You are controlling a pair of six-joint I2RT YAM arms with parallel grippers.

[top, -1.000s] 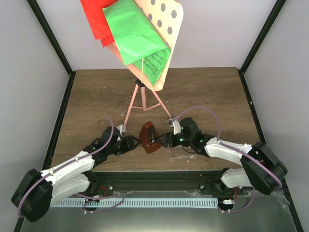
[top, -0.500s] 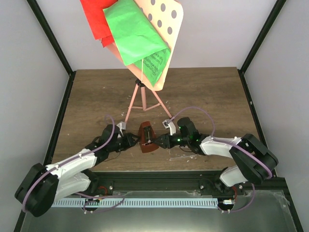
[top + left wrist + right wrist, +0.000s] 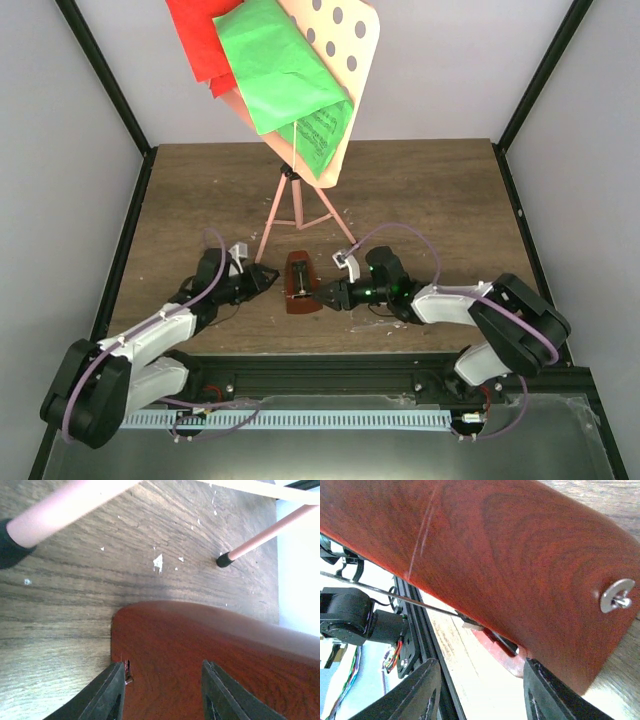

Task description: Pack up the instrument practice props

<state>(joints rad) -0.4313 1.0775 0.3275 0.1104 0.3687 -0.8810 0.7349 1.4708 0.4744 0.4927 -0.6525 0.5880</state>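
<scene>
top external: left gripper [image 3: 267,279] has left metronome [image 3: 298,285].

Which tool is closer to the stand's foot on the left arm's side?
Left. The left tool sits just short of that foot; the right tool is across the metronome.

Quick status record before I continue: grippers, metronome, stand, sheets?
left gripper: open, facing one side of the metronome, not gripping
right gripper: open, close at the opposite side
metronome: on the table between both grippers, in front of the music stand
music stand: upright, unfolded
sheets: green sheet and red sheet on the stand's desk
packed: none yet
</scene>
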